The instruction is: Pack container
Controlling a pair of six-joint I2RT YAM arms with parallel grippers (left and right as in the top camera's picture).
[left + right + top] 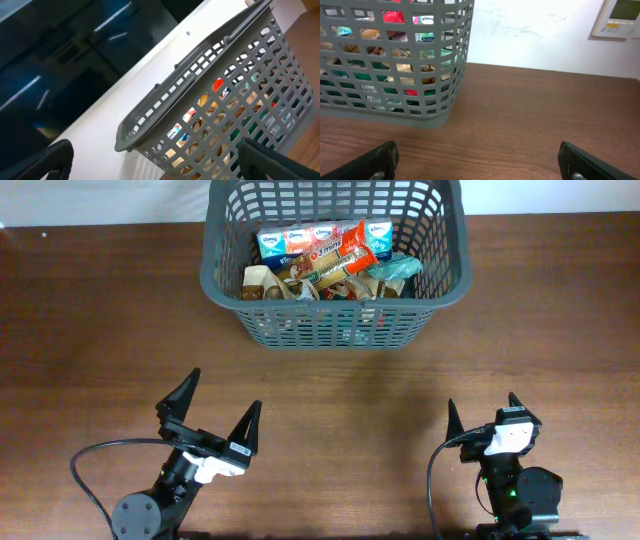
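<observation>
The dark grey lattice basket (225, 275) stands at the far middle of the wooden table. It holds several snack packets (330, 260), among them blue tissue packs and a red-and-orange bag. The basket also shows in the left wrist view (165, 100) and in the right wrist view (445, 107). My left gripper (222, 410) is open and empty near the front left, well short of the basket. My right gripper (482, 415) is open and empty at the front right, over bare wood (480, 160).
A white wall (535, 35) rises behind the table, with a beige control panel (617, 20) on it at the right. Black cables (85, 470) loop beside both arm bases at the front edge.
</observation>
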